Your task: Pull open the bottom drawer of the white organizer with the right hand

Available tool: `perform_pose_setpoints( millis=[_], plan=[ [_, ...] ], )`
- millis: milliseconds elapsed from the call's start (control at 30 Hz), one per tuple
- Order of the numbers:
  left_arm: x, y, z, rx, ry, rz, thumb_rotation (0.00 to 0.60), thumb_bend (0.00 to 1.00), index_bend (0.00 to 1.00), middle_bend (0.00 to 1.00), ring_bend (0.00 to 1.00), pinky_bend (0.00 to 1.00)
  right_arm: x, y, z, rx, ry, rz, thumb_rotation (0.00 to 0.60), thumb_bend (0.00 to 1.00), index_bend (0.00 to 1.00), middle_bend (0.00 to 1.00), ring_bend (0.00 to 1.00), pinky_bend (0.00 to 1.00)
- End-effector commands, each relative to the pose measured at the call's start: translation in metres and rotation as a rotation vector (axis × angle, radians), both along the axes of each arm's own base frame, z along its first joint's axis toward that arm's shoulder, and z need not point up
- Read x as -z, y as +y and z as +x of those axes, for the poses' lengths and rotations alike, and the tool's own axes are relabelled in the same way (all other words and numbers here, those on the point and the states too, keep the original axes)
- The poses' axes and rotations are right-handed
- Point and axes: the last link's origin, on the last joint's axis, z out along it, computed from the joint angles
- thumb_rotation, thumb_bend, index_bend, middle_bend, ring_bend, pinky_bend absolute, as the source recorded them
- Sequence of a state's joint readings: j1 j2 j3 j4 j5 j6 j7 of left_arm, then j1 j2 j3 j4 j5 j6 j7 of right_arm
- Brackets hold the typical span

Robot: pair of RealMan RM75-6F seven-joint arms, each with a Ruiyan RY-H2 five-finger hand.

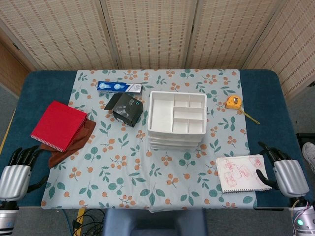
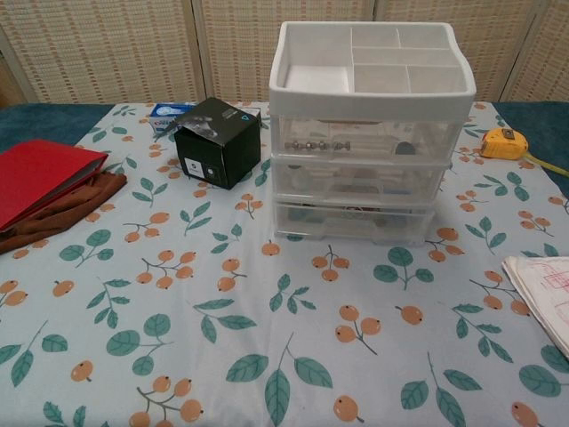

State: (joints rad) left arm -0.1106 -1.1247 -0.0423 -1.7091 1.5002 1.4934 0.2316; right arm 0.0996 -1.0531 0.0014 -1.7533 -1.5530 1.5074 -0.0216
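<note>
The white organizer stands near the middle of the table, a little toward the far edge, on the floral tablecloth. Its bottom drawer sits flush with the two clear drawers above it. The right hand hovers at the near right corner, fingers spread and holding nothing, its thumb tip toward a sheet with red drawings. The left hand hovers at the near left corner, fingers apart and empty. A red notebook lies on a brown cloth toward the left edge; a black box stands just left of the organizer.
</note>
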Motion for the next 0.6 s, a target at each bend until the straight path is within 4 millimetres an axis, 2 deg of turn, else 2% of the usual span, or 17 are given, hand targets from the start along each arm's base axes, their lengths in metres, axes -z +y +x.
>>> perform_pose_setpoints(
  millis=[33,367,600],
  plan=[
    [0.000,0.000,0.000,0.000,0.001,-0.001,0.600,0.21,0.18,0.15,0.14,0.09,0.001,0.001,0.001,-0.003,-0.006,-0.002,0.600,0.33,0.10,0.34,0.28,0.36],
    [-0.001,-0.002,0.001,0.008,-0.006,-0.003,0.600,0.21,0.18,0.15,0.14,0.09,0.018,0.005,0.007,-0.012,-0.105,0.043,0.600,0.33,0.11,0.34,0.28,0.36],
    [-0.002,-0.003,0.001,0.005,-0.004,0.000,0.600,0.21,0.18,0.15,0.14,0.09,0.034,-0.004,0.017,-0.006,-0.215,0.094,0.600,0.33,0.11,0.36,0.30,0.36]
  ],
)
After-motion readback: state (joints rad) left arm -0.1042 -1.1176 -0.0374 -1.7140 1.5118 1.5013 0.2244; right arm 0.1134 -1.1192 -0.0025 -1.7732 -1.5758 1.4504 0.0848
